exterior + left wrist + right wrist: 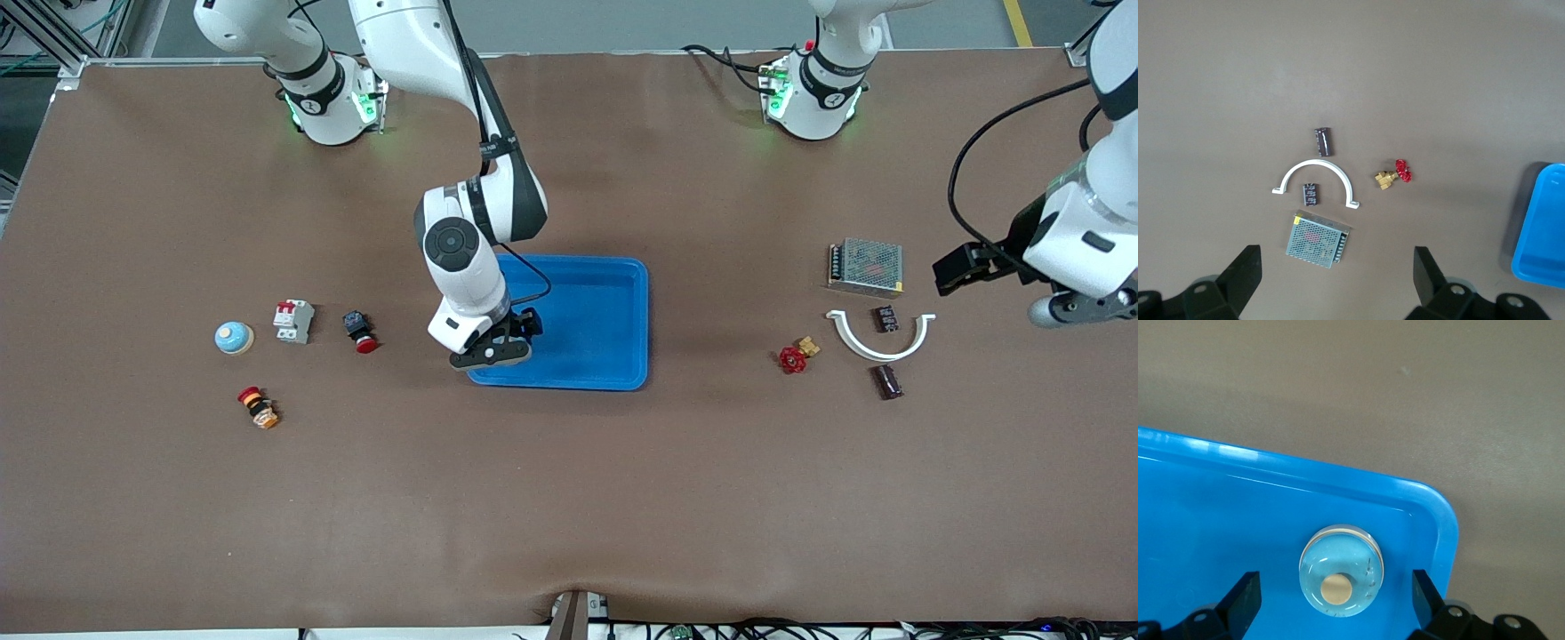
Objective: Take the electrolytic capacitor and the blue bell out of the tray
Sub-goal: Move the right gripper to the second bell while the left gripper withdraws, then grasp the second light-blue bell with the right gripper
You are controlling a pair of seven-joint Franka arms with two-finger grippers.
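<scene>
Right wrist view: a bell [1341, 570] sits in the blue tray [1218, 520] between the right gripper's [1336, 595] open fingers, while the left gripper [1338, 275] hangs open-fingered above the capacitor [1323, 141] on the bench [1351, 73].

A pale blue bell [1341, 569] sits upright in the blue tray [1218, 520]; a dark capacitor [886, 381] lies on the table

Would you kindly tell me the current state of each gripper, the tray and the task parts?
tray: holds one bell.
tray bell: upright, ungripped.
right gripper: open, astride the tray bell.
left gripper: open, empty, above the table.
other bell: upright on the table.
larger capacitor: lying on the table, untouched.
</scene>
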